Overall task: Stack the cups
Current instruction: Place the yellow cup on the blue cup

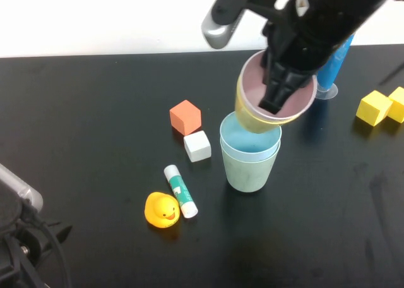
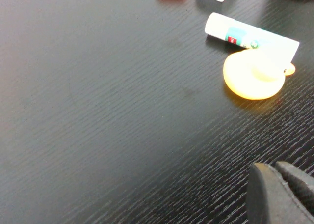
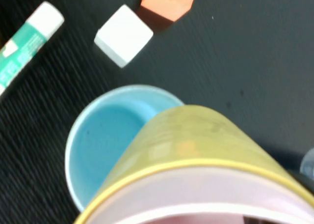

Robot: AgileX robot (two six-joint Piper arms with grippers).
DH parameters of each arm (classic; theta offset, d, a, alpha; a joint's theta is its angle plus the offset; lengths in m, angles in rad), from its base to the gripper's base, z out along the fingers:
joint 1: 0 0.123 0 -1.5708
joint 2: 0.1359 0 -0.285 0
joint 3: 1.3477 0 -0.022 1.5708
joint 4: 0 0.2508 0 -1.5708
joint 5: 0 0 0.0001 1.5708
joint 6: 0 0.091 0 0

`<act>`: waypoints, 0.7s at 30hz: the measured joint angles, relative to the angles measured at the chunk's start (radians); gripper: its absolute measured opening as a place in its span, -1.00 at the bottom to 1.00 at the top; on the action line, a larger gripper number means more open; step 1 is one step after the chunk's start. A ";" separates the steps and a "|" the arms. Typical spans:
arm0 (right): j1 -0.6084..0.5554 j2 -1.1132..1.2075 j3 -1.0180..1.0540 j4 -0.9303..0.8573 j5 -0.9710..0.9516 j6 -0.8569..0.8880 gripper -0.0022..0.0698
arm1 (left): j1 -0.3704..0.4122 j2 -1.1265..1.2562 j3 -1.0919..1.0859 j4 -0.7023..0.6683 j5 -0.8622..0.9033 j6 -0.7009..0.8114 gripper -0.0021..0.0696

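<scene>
Black wood-grain worktop (image 1: 95,111) runs under everything, matte and finely ribbed. Far over on the left, the left end effector (image 2: 279,194) sits low and parked, clenched on nothing. Just ahead of it lie a glossy yellow rubber duck (image 1: 162,210) and a white glue stick with a green label (image 1: 180,190); beyond those sit a white cube (image 1: 197,145) and an orange cube (image 1: 185,117).

Moving right, the light blue plastic tumbler (image 1: 249,139) is nested inside the pale green plastic tumbler (image 1: 250,168), upright on the worktop. Directly above, the right end effector (image 1: 278,92) grasps the rim of the pink tumbler (image 1: 297,98), which is seated in the yellow tumbler (image 1: 252,114); the pair hangs tilted, its base over the blue mouth.

The step in hand looks like the final nesting. Next, I'd judge, the pair must be righted, centred and lowered before release; the smooth tapered walls should guide it in.

Beyond the right end effector stand a narrow blue cone (image 1: 331,67) and yellow blocks (image 1: 380,106).
</scene>
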 joint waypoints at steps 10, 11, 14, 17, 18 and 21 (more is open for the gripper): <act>0.000 0.049 -0.024 0.044 0.002 0.001 -0.77 | 0.000 0.000 0.000 0.013 0.000 0.000 -0.95; 0.000 0.051 -0.024 0.049 0.002 0.001 -0.77 | 0.000 0.000 0.000 0.020 -0.001 0.000 -0.95; 0.000 0.055 -0.026 0.058 0.002 0.002 -0.77 | 0.000 0.000 0.000 0.027 -0.005 0.000 -0.95; 0.000 0.061 -0.026 0.058 0.002 0.002 -0.74 | 0.000 0.000 0.000 0.029 -0.007 0.000 -0.95; 0.000 0.063 -0.026 0.058 0.002 0.002 -0.74 | 0.000 0.000 0.000 0.031 -0.007 0.000 -0.95; 0.000 0.063 -0.026 0.058 0.002 0.002 -0.74 | 0.000 0.000 0.000 0.033 -0.007 0.000 -0.95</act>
